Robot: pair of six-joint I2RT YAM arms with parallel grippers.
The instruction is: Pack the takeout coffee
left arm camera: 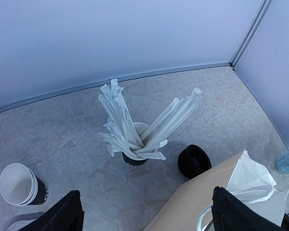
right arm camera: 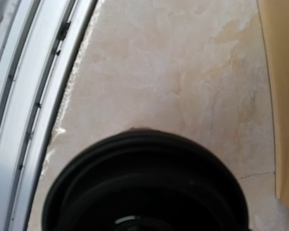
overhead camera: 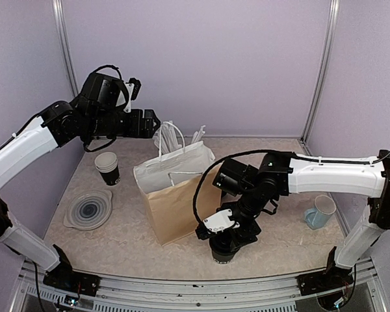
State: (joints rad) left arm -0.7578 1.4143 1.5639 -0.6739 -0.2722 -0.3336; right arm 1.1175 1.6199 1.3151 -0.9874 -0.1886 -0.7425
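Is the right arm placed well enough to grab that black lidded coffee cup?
Probably yes: its jaws are right over the coffee cup, nothing shows between them, and the paper bag stands apart beside it.

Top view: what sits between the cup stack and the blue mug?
Between cup stack and blue mug: the paper bag, then the right arm. Top view.
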